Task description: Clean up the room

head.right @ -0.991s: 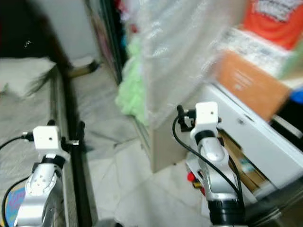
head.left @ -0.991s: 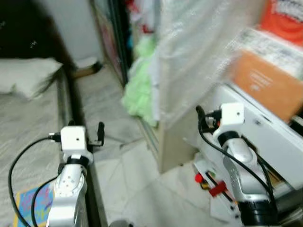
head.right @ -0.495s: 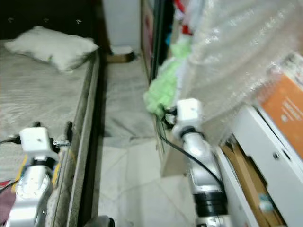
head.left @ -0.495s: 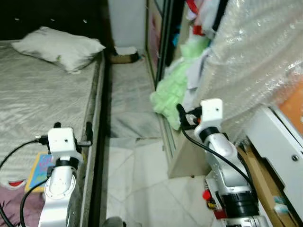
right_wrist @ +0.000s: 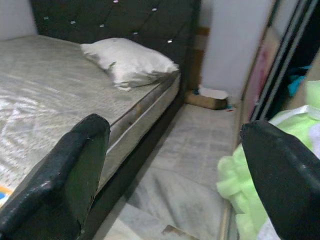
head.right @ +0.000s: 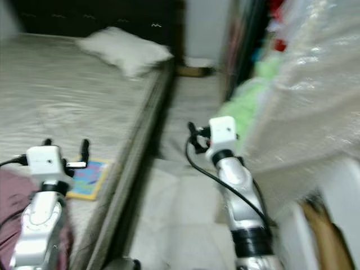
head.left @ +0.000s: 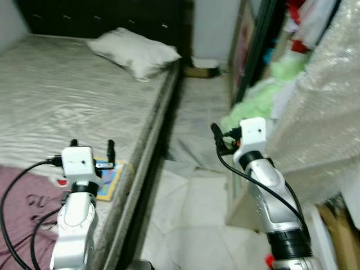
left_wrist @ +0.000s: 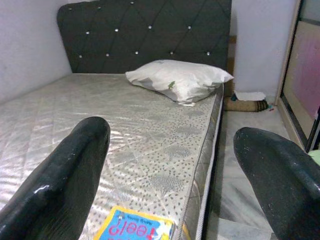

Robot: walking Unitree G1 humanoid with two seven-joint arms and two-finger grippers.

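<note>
Two grippers are up in front of you, both empty. Your left gripper hangs over the near edge of the bed, jaws released with a wide gap between the black fingers. Just beyond those fingers lies a colourful book, flat on the mattress near the bed's edge, its blue cover with red lettering showing in the left wrist view. To the left of the book, at the near corner of the bed, you've got a maroon cloth spread on the mattress, with the left arm's cable draped over it.

Your right gripper is raised over the floor strip between the bed and the wardrobe side, jaws released as well, the fingers well apart and holding nothing. Ahead of it, a white pillow sits at the head of the bed against the dark tufted headboard. At the far end of the floor strip there's a small brown object against the wall, possibly a box, though it's too blurred to be sure. On your right, a pale green bundle spills at the foot of the open wardrobe, and a large bubble-wrapped item stands just beside your right arm.
</note>
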